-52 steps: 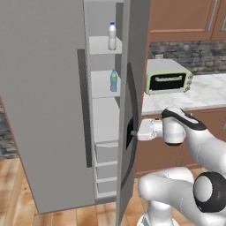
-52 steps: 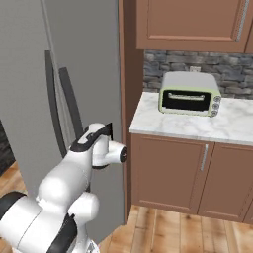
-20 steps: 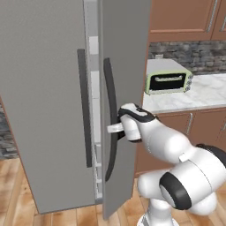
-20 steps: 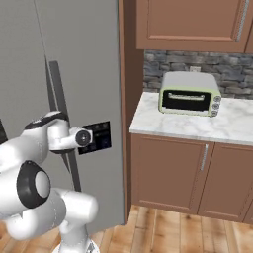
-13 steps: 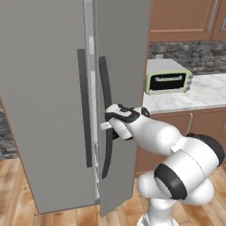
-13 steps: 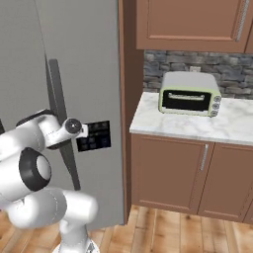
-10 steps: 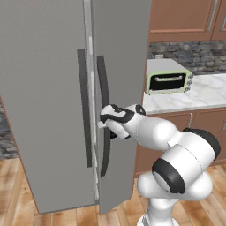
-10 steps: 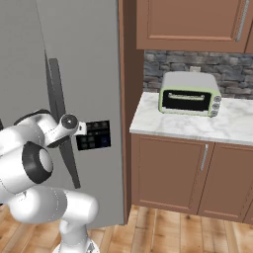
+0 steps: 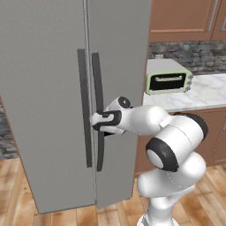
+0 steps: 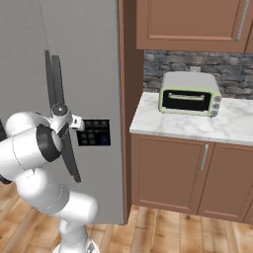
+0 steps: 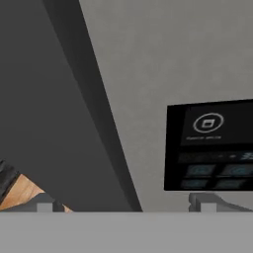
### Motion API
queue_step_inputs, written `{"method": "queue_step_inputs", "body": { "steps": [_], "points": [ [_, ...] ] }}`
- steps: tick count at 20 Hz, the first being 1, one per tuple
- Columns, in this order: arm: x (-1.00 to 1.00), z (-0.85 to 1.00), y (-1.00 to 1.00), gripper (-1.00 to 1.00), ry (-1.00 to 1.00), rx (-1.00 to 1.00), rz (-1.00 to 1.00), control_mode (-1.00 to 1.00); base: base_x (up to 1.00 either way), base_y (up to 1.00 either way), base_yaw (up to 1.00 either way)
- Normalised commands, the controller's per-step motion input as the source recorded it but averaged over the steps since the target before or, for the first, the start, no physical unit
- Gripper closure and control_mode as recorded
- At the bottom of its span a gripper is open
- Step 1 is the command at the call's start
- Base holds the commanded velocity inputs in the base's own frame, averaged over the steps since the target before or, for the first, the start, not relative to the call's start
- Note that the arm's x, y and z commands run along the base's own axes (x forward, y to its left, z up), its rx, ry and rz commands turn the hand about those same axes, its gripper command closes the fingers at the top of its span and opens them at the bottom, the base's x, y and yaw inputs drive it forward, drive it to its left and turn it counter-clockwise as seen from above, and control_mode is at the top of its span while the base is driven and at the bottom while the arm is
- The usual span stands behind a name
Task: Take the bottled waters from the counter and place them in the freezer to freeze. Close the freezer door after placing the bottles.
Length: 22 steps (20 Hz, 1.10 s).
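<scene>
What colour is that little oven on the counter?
Pale green, with a dark glass door: the toaster oven shows best in the right base view.

Wood plank floor underfoot, warm orange-brown tone. Brown wooden base cabinets on the right with slim metal handles, matching upper cabinets above. Grey stacked-stone backsplash running along the far wall between the two, with a small pale outlet plate set into it. Pale green toaster oven parked up against that backsplash, dark glass door facing out. Pretty flat, even lighting all round, no harsh shadows anywhere.
</scene>
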Motion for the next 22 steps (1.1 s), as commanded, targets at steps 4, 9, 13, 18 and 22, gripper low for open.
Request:
{"method": "queue_step_inputs", "body": {
  "steps": [4,9,13,18,22],
  "points": [
    [0.29,0.0,0.0,-1.0,0.02,0.0,-0.07,-1.0,0.0,0.0,0.0],
    [0.2,-0.01,0.0,-1.0,0.0,0.0,-0.08,-1.0,0.0,0.0,0.0],
    [0.27,0.0,0.0,-1.0,0.0,0.0,-0.08,-1.0,0.0,0.0,0.0],
    [0.43,0.0,0.0,-1.0,0.0,-0.01,-0.07,-1.0,0.0,0.0,0.0],
    [0.5,0.0,0.0,-1.0,0.0,-0.01,-0.08,-1.0,0.0,0.0,0.0]
  ]
}}
